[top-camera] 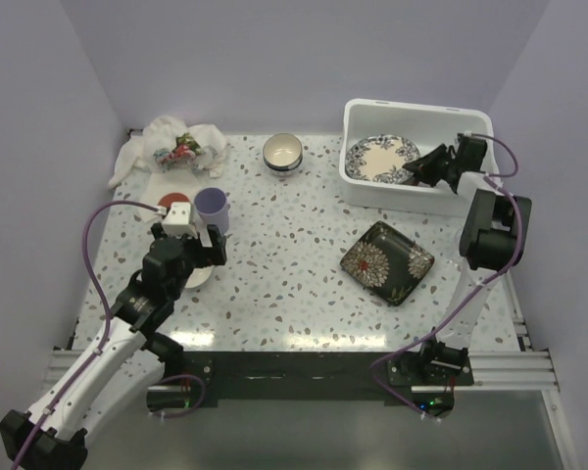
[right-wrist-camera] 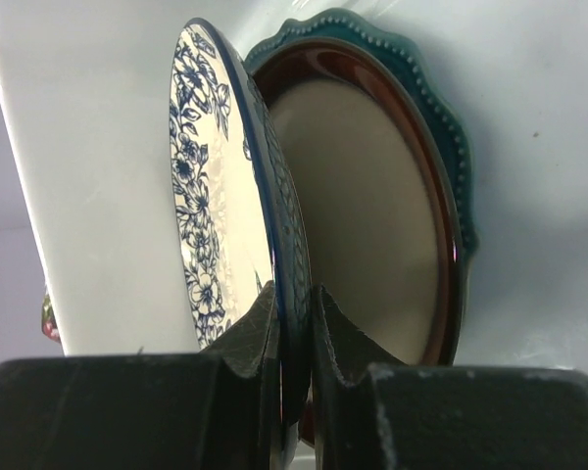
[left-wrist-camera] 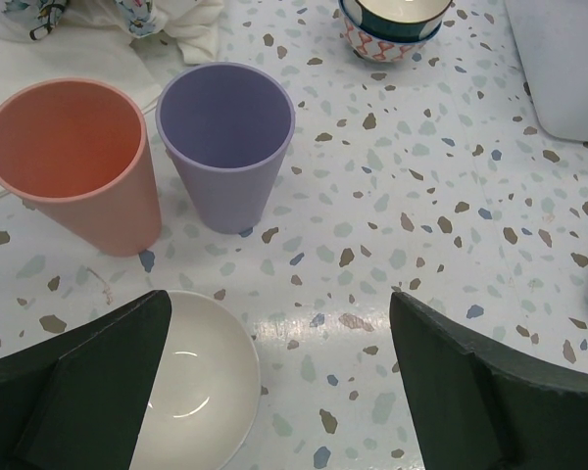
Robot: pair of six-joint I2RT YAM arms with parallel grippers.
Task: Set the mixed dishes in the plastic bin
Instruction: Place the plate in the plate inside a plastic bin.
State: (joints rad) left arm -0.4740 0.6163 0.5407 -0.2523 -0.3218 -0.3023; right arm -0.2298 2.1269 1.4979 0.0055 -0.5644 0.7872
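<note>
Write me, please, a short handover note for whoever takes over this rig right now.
Left gripper: jaws open, empty, hovering over the white bowl, next to the orange cup and purple cup.
Right gripper: jaws shut on the rim of the blue-patterned plate, inside the plastic bin.
Done: red-rimmed plate and teal scalloped plate are in the bin, behind the blue one.
Left: release the blue plate, then bin the dark floral square plate, patterned bowl, white bowl and both cups, all on the table. Leave the cloth.
</note>
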